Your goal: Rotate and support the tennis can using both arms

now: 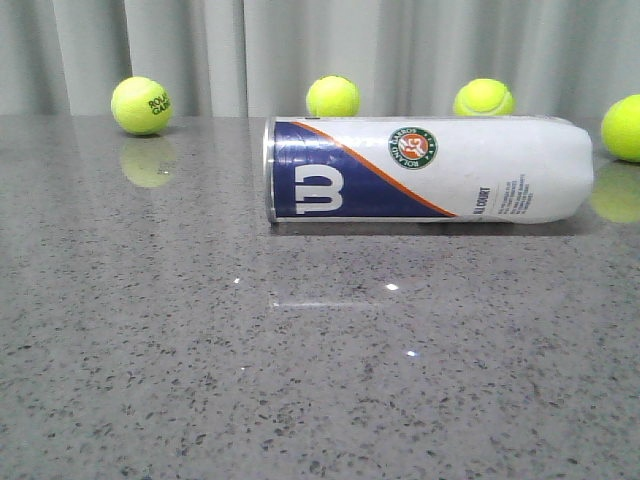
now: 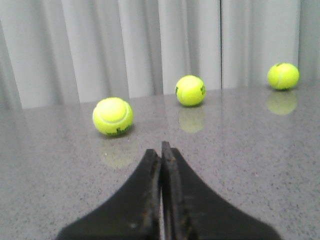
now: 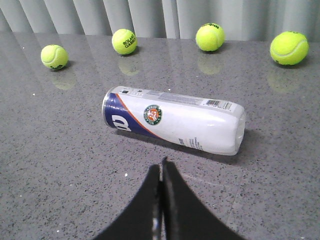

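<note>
The left arm's matte black wedge-shaped gripper (image 2: 161, 150) has its two fingers pressed together, tip against tip, holding nothing, poised above the speckled grey stone tabletop (image 2: 260, 150). The right arm's matching black gripper (image 3: 162, 167) is likewise closed flat on itself and empty. The tall white cylindrical tennis can (image 1: 430, 168) lies on its side on the table, its navy band with a white W at the metal-rimmed end on the left of the front view, an orange stripe edging that band, a round green-and-orange Roland Garros logo (image 1: 412, 147) near the middle, and small dark print on the white part toward the rounded far end. In the right wrist view the can (image 3: 175, 120) lies just beyond the closed fingertips, apart from them, set slantwise, with a barcode showing along its upper side; grey table lies between tips and can. The can does not show in the left wrist view. Behind the can, near pale pleated curtains (image 1: 400, 50), sit four yellow-green tennis balls: one printed ball (image 1: 141, 105) well to the left, two (image 1: 333, 96) (image 1: 484, 98) just behind the can, and one (image 1: 624, 127) at the right edge. Three such balls (image 2: 113, 116) show ahead of the left gripper.
</note>
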You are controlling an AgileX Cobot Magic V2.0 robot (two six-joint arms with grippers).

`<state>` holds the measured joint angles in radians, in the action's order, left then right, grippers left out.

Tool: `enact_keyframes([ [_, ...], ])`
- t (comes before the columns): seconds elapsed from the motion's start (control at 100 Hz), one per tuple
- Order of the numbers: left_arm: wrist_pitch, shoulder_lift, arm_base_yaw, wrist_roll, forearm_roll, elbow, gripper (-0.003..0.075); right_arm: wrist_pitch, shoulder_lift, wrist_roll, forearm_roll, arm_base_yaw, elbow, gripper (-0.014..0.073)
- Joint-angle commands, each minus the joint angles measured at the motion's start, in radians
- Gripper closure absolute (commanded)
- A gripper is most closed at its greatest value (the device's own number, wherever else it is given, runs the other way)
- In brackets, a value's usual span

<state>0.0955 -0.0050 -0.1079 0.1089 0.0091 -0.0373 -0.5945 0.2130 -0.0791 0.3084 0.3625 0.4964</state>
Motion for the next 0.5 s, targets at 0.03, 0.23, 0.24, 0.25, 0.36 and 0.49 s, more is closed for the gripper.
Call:
enact_keyframes([
  [0.03,0.091,0.057,0.000,-0.008,-0.009,-0.126,0.0739,0.069,0.009,-0.010,0.013,-0.004,0.025,0.0663],
  [0.23,0.351,0.217,0.000,-0.008,-0.015,-0.308,0.0739,0.069,0.009,-0.010,0.013,-0.004,0.025,0.0663],
  [0.24,0.370,0.224,0.000,-0.008,-0.018,-0.320,0.0739,0.069,0.009,-0.010,0.013,-0.004,0.025,0.0663],
  [0.25,0.379,0.236,0.000,-0.008,-0.023,-0.326,0.0739,0.069,0.009,-0.010,0.013,-0.004,0.025,0.0663],
  [0.36,0.493,0.326,0.000,-0.008,-0.063,-0.401,0.0738,0.069,0.009,-0.010,0.013,-0.004,0.025,0.0663],
  [0.49,0.596,0.438,0.000,-0.008,-0.078,-0.472,0.0674,0.069,0.009,-0.010,0.013,-0.004,0.025,0.0663],
])
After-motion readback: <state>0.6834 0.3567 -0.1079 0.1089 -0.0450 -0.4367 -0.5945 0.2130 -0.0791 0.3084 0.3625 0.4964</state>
